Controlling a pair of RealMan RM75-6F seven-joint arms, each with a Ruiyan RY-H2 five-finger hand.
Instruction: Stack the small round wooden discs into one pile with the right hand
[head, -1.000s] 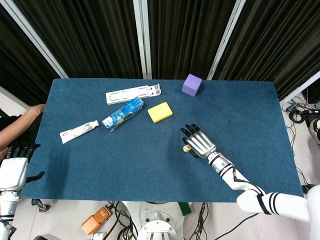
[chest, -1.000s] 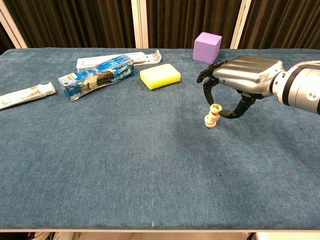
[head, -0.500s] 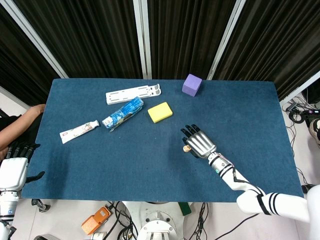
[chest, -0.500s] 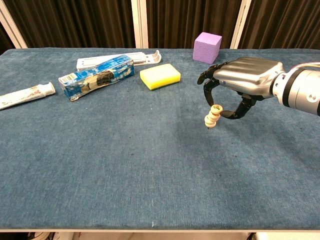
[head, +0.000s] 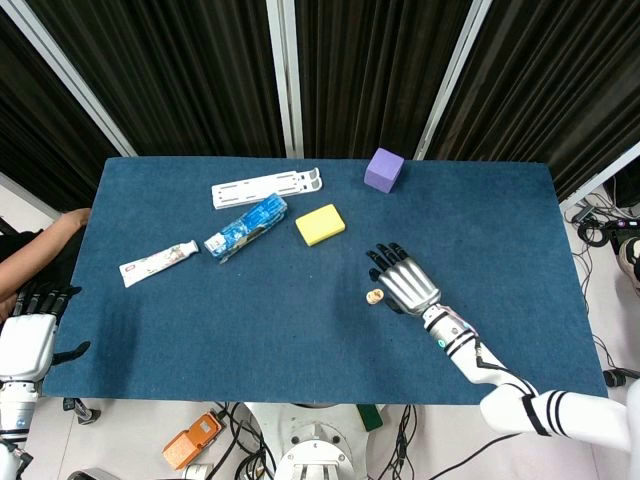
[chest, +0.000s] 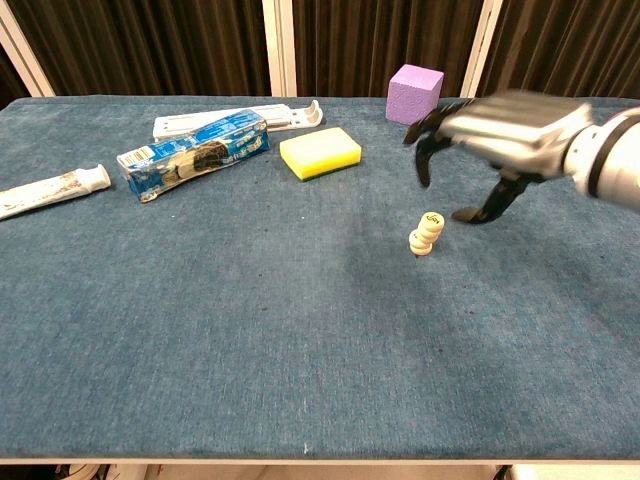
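Discs (chest: 425, 233) stand as one leaning pile on the tabletop (chest: 250, 330), right of centre. Right hand (chest: 500, 135) hovers just above and beside, fingers spread, holding nothing; we judge it clear so the pile stands untouched.

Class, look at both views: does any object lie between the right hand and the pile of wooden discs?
Nothing visible does. The right hand hangs open, above and just right of the pile of wooden discs, with only bare blue cloth between them. The yellow sponge lies well off to the left.
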